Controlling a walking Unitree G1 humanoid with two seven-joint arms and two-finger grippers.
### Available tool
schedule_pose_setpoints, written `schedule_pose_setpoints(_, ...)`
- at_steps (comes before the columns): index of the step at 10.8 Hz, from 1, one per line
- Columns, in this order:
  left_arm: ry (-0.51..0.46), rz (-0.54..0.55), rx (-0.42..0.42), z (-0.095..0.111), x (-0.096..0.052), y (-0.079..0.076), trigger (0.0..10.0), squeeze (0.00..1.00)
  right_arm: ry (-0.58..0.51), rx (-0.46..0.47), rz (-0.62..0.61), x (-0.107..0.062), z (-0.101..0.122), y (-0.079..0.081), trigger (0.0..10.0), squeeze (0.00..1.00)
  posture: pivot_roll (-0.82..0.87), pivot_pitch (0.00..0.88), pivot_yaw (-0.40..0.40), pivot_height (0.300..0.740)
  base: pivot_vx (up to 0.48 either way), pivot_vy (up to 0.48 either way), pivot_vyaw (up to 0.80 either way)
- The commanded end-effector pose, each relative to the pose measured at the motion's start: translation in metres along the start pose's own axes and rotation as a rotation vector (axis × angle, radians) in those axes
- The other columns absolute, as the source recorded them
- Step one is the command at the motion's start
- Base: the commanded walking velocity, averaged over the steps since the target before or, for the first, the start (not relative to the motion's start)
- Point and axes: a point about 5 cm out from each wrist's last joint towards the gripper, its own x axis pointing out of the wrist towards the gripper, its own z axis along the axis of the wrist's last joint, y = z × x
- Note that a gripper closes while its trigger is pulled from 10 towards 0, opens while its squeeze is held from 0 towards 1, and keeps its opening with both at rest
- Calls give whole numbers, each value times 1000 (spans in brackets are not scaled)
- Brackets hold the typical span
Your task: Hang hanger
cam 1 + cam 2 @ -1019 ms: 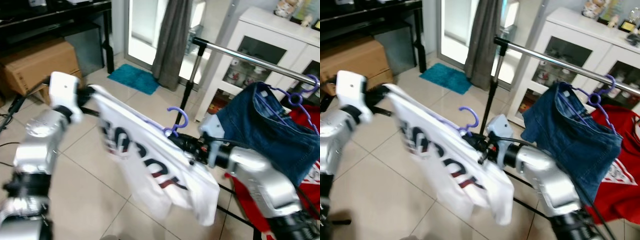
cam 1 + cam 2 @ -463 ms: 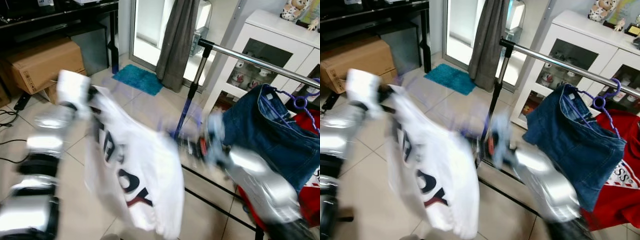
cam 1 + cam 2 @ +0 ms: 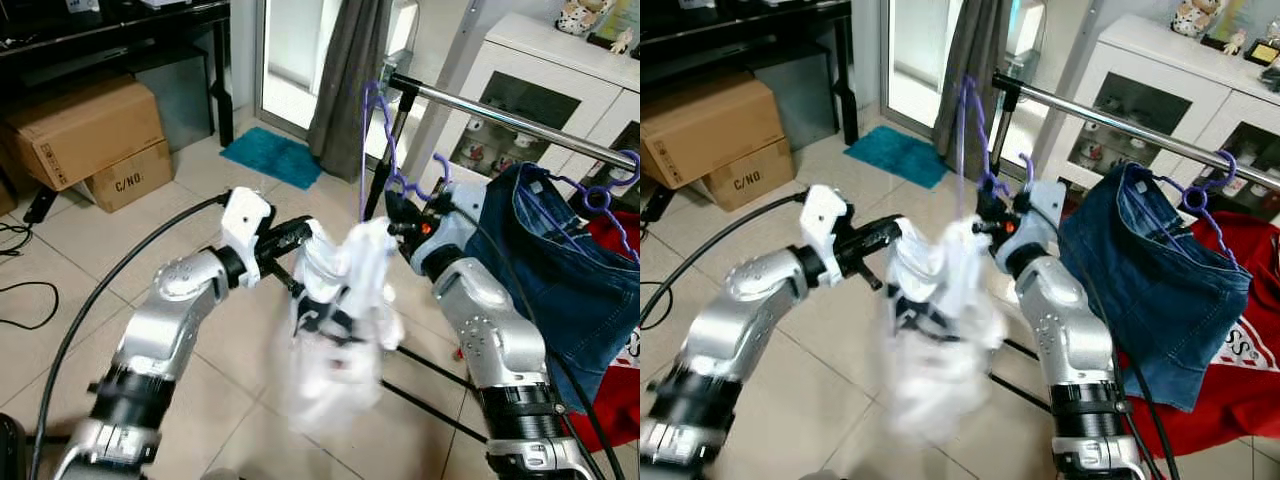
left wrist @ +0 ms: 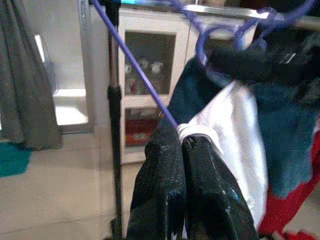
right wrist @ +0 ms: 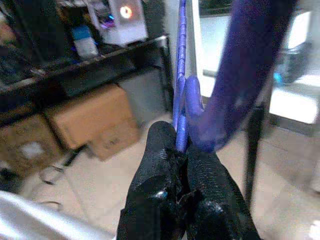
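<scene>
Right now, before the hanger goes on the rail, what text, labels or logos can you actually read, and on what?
"C/NO." in black on the side of the smaller cardboard box on the floor.
"ESS", partial white lettering on the red garment hanging behind the denim.
Dark print on the white T-shirt held between the grippers: bunched and blurred, unreadable.
Sticker on the larger cardboard box: too small to read.

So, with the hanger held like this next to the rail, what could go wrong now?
1. The purple plastic hanger is tilted on end and its hook is not over the silver metal rail; it may miss.
2. The white printed T-shirt hangs bunched between the left gripper and the right gripper, so it could slide off.
3. The blue denim garment hangs close by and could catch the hook.
</scene>
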Motion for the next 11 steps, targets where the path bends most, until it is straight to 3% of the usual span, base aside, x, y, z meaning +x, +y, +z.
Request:
schedule_pose_setpoints(1,-60,-21,-8,14,1,-4,0,0,-34,-13,-29,1,7,-4,0,0,-29,0,-130,740,0,0,0)
schedule_pose_setpoints(2,-98,-69,-57,22,-11,-8,0,0,-123,88,-143,2,15,-18,0,0,-28,0,-139,740,0,0,0)
schedule_pose_setpoints(3,-387,-149,-238,65,-23,-14,0,0,-84,79,-207,3,11,-31,0,0,-27,0,-149,740,0,0,0)
schedule_pose_setpoints(4,-537,-190,-286,90,-29,-15,0,0,-48,-57,-186,4,7,-31,0,0,-26,0,-153,740,0,0,0)
schedule_pose_setpoints(5,-658,-187,-314,113,-37,-8,0,0,-41,-119,-129,5,4,-25,0,0,-31,0,-146,740,0,0,0)
schedule_pose_setpoints(6,-664,-151,-342,112,-39,-1,0,0,-57,-161,-86,6,5,-18,0,0,-37,0,-138,740,0,0,0)
schedule_pose_setpoints(7,-506,-57,-332,92,-34,7,0,0,-85,-180,-26,6,8,-9,0,0,-40,0,-133,740,0,0,0)
schedule_pose_setpoints(8,-270,33,-267,64,-32,12,0,0,-144,-95,14,6,16,-1,0,0,-48,0,-127,740,0,0,0)
schedule_pose_setpoints(9,15,39,-139,32,-37,9,0,0,-298,145,-6,7,41,-1,0,0,-50,0,-117,740,0,0,0)
schedule_pose_setpoints(10,160,49,-107,10,-43,10,0,0,-402,286,-1,6,59,-4,0,0,-50,0,-114,740,0,0,0)
schedule_pose_setpoints(11,225,37,-140,-6,-48,7,0,0,-478,372,5,6,72,-9,0,0,-48,0,-107,740,0,0,0)
